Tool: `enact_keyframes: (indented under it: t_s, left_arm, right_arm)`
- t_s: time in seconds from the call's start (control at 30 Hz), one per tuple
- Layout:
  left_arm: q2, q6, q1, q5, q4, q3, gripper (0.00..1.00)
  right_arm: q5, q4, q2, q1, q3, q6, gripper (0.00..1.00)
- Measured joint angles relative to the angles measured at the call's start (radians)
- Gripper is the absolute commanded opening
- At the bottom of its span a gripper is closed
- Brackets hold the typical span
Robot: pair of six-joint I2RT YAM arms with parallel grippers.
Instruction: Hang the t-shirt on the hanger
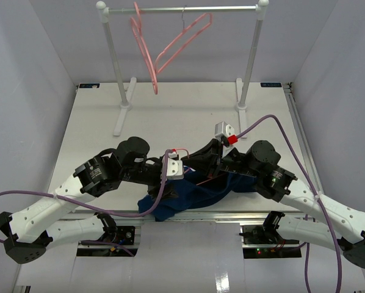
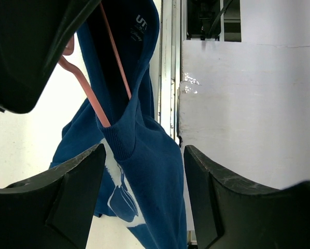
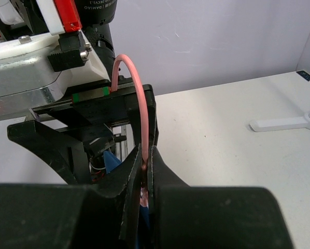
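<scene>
The right gripper [image 3: 145,162] is clamped on the hanger [image 3: 140,98] below its hook, holding it at the near middle of the table [image 1: 170,116]. The left gripper [image 2: 144,151] gapes wide and empty, facing the t-shirt [image 2: 150,176], which droops with one pink arm through its collar. Threading seems half done; next, the left should pinch the collar and draw it over the other shoulder.

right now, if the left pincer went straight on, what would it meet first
Most likely the navy t-shirt, hanging right ahead of the open left pincer; depth is unclear.
</scene>
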Motion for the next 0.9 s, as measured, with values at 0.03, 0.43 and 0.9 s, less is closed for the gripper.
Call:
enact_keyframes:
  t_s: [0.03, 0.43, 0.9]
  left_arm:
    - [0.000, 0.005, 0.001, 0.000, -0.001, 0.000, 0.73]
    - [0.013, 0.049, 0.004, 0.004, -0.015, 0.000, 0.74]
    - [0.013, 0.047, 0.010, -0.085, -0.007, 0.000, 0.76]
  right_arm:
    - [-0.002, -0.003, 0.001, -0.001, 0.003, 0.000, 0.08]
    - [0.008, -0.069, 0.017, -0.016, 0.044, -0.002, 0.08]
    - [0.040, -0.107, 0.045, -0.029, 0.086, -0.021, 0.08]
